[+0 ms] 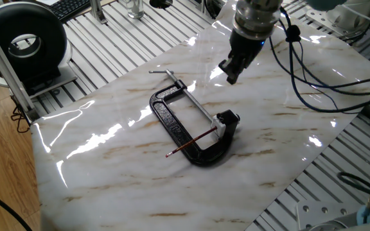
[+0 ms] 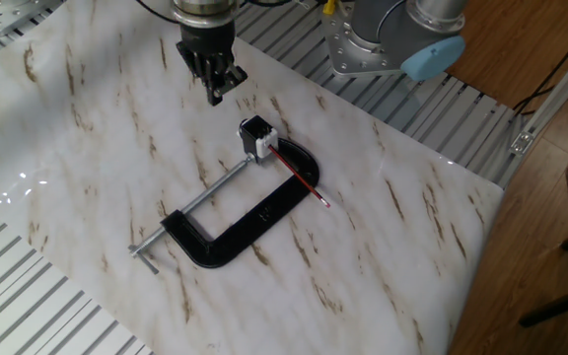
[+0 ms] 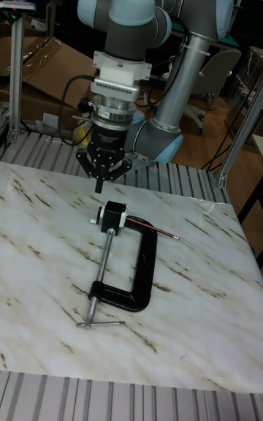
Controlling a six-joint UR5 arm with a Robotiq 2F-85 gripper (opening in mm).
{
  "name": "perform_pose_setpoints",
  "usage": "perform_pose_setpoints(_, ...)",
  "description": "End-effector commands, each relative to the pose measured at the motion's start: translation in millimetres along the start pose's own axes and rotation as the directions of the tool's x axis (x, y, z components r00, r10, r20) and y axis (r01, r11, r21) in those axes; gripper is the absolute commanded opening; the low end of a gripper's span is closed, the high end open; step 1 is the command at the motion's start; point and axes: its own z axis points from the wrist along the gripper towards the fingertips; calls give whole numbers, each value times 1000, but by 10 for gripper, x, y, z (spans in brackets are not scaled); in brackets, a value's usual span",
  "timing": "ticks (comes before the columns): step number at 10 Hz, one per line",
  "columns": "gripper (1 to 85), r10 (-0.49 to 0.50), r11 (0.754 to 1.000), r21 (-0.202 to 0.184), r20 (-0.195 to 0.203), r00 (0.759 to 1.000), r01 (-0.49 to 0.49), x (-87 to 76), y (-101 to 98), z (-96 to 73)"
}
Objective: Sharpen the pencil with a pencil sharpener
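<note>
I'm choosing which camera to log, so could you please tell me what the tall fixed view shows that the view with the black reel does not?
Only the tall fixed view shows the whole arm with its blue-capped joints, and cardboard behind. Only the other shows the black reel and a keyboard beyond the marble top. Both show the end effector hanging above the marble, apart from the black clamp, with the red pencil lying across the clamp's frame into the small black-and-white sharpener.
</note>
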Motion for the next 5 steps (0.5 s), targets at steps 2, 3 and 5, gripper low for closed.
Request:
perform_pose_setpoints(2,10,109,994,1,-84,990,-109,198,-59,4)
perform_pose_setpoints(3,10,108,994,-22,-57,993,-109,132,-75,28)
perform_pose_setpoints(5,10,70,997,-23,-14,997,-70,26,-242,129)
